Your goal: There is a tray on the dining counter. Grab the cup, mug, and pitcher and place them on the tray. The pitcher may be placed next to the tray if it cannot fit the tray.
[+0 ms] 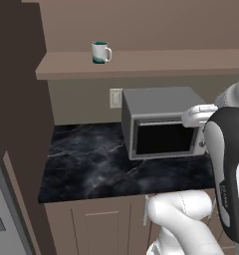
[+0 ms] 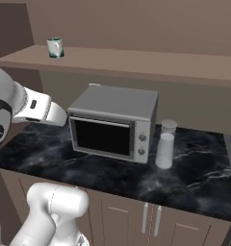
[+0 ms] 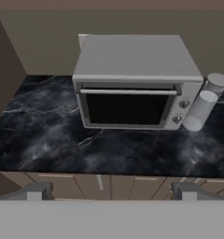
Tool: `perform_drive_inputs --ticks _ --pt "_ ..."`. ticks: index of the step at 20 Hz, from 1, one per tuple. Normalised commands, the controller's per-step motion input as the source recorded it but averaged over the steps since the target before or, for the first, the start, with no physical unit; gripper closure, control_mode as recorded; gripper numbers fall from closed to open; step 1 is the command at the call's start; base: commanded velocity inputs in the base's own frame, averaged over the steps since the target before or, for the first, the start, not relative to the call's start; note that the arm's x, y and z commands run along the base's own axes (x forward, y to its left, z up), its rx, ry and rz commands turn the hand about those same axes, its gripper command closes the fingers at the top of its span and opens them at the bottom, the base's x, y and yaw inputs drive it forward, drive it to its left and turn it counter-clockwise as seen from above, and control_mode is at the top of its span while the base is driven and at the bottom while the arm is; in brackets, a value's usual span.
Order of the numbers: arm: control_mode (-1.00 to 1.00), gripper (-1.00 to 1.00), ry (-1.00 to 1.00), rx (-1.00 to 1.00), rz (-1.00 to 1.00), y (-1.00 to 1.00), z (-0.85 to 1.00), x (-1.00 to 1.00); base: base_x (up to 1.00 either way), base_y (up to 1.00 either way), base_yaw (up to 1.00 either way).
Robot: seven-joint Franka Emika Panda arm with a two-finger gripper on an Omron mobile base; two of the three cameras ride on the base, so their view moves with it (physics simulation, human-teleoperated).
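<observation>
A brown shelf (image 1: 156, 63) runs along the wall above the worktop, and the mug (image 1: 100, 52) stands upright on it near its left end, handle to the right in the left base view. Below, the black marble worktop (image 1: 86, 164) over beige cabinets carries a grey toaster oven (image 2: 115, 122) set back toward the wall, door shut. Just beside the oven's right side stands a pale translucent pitcher, upright; whether it touches the oven cannot be told.
</observation>
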Motion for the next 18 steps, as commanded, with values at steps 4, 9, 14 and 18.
perform_drive_inputs --ticks 4,9,14,18 --pt "1.0 -1.0 0.0 0.0 0.0 0.0 0.0 0.0 0.02 -0.17 0.0" --pt "1.0 -1.0 0.0 0.0 0.0 0.0 0.0 0.0 0.0 0.0 0.0" --pt "-1.0 -1.0 0.0 0.0 0.0 0.0 0.0 0.0 0.0 0.0 0.0" --pt "-1.0 -1.0 -0.06 0.0 0.0 0.0 0.0 -0.06 0.0 0.0 0.0"
